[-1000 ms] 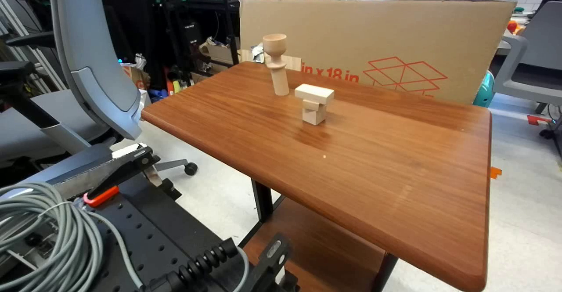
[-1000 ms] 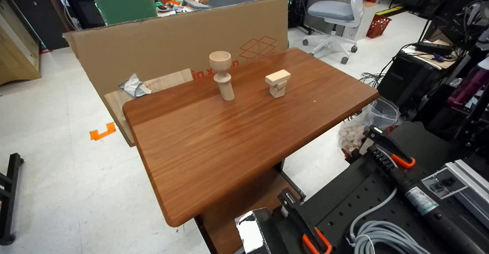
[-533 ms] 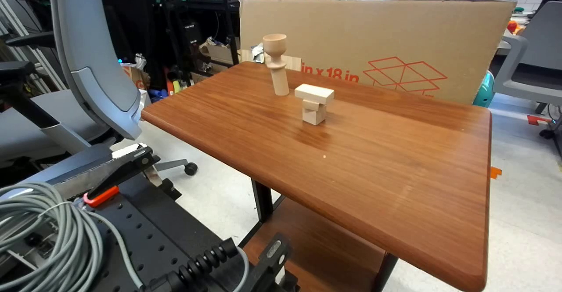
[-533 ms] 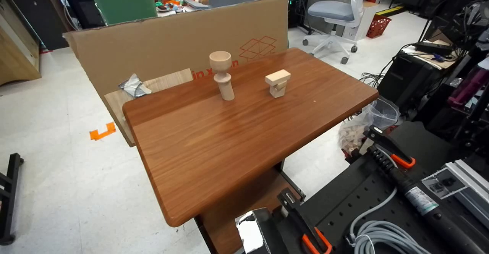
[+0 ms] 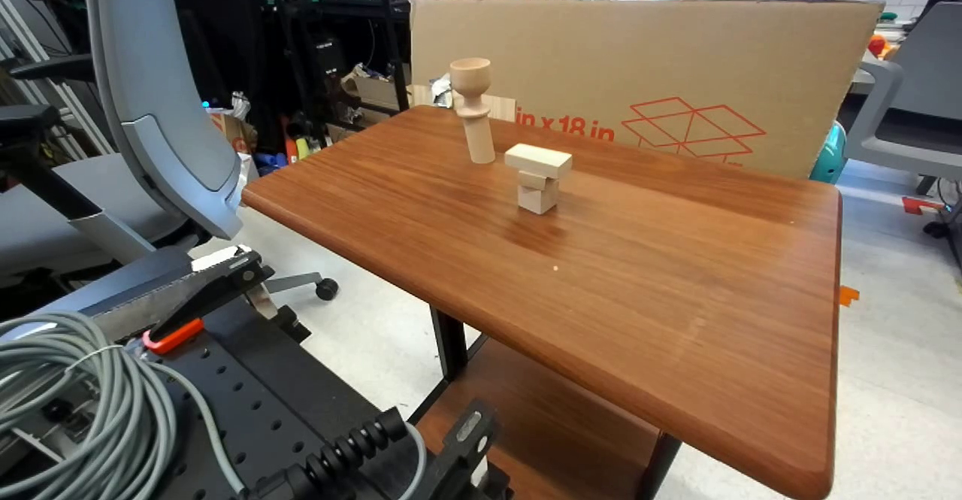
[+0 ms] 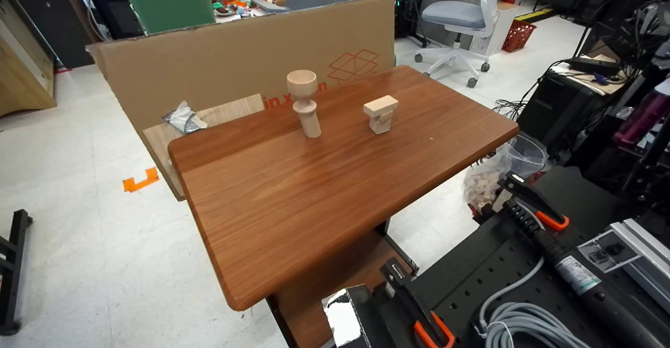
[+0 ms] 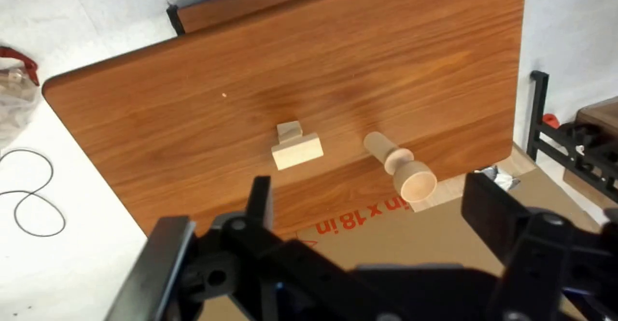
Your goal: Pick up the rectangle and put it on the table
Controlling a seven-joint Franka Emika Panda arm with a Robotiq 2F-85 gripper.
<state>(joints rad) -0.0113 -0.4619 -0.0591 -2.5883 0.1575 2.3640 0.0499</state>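
The jaws show in the wrist view alone: they are spread wide and hold nothing. The rectangle (image 5: 538,160) sits level, raised above the worktop (image 5: 639,297). The exterior views lay bare what the wrist view partly hides beneath it: a thinner wooden piece (image 5: 532,180) and, lowest, a wooden cube (image 5: 536,198). A goblet-shaped wooden piece (image 6: 304,105) stands near but apart, to the left in both exterior views and to the right in the wrist view.

In both exterior views all of them sit toward the far edge, and a broad stretch of worktop runs on to the near edge. A cardboard panel (image 6: 251,49) with red print rises just beyond the far edge.

The worktop is smooth reddish-brown wood grain with rounded corners. In an exterior view a grey chair (image 5: 165,146) stands to the left, and a coiled grey cable (image 5: 98,410) lies on a black perforated bench (image 5: 301,402) at near left. The wrist view adds a thin black cable (image 7: 31,193) looped on the pale floor (image 7: 58,272).
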